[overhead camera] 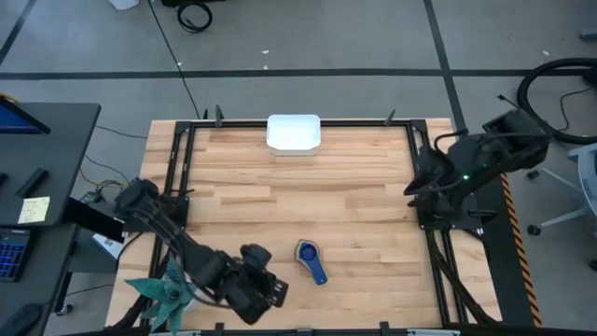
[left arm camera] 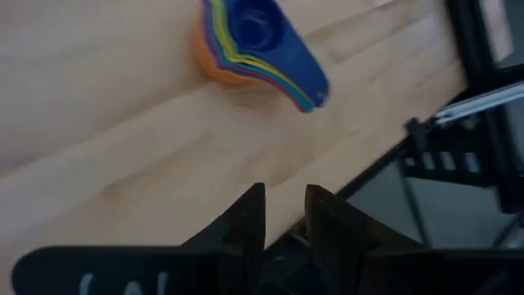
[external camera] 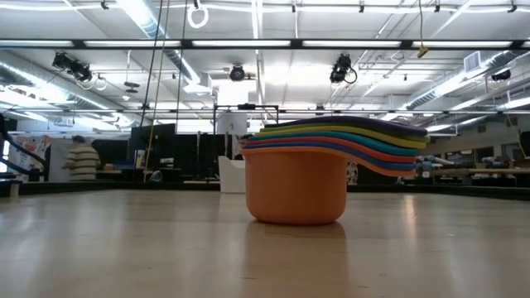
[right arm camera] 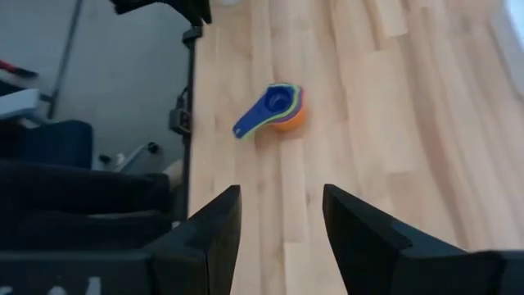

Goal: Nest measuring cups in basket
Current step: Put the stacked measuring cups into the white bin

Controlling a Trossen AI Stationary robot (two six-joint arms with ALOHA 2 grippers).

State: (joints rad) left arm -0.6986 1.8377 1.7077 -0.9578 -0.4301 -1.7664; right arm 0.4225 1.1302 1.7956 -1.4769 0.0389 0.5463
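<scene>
While both pincers hang apart and empty, the measuring cups (overhead camera: pixel 311 259) sit nested, dark blue innermost.

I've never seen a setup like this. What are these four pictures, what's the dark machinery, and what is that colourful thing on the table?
These are four cameras on one robot with two dark arms at a wooden table. One looks straight down, one sits at table height, and one rides on each wrist. The colourful thing is a stack of measuring cups, already nested, orange outermost and dark blue on top. The white basket sits at the far edge, apart from the cups. The left gripper hangs over the near edge, beside the cups, fingers slightly apart. The right gripper waits at the right side, open. Neither holds anything.
</scene>
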